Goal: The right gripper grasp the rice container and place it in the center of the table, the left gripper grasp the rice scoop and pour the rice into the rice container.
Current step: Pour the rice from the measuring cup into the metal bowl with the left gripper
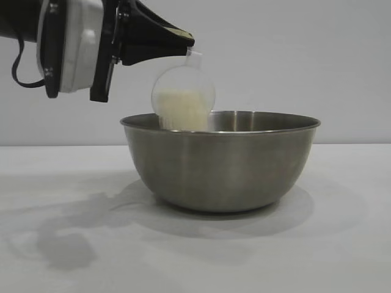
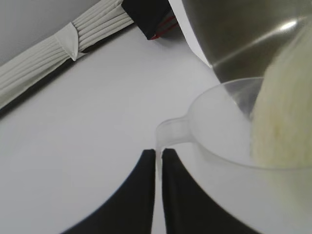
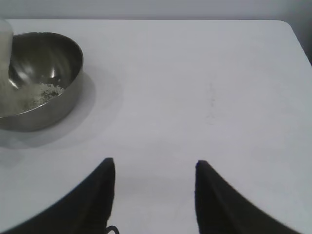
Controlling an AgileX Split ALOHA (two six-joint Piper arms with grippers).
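The rice container (image 1: pixel 221 160), a wide steel bowl, stands on the white table (image 1: pixel 342 244). My left gripper (image 1: pixel 190 44) is shut on the handle of the rice scoop (image 1: pixel 183 94), a clear plastic cup tipped on its side over the bowl's left rim. Rice (image 1: pixel 183 110) heaps in the cup's lower side. In the left wrist view my left gripper (image 2: pixel 159 152) pinches the scoop's handle (image 2: pixel 170 134), with the rice (image 2: pixel 285 122) over the bowl (image 2: pixel 243 34). In the right wrist view the bowl (image 3: pixel 41 78) holds some rice (image 3: pixel 48 90). My right gripper (image 3: pixel 155 163) is open over bare table, away from the bowl.
A ribbed white strip (image 2: pixel 58 53) and a dark block (image 2: pixel 148 17) lie beyond the table edge in the left wrist view. The table's far edge and rounded corner (image 3: pixel 287 24) show in the right wrist view.
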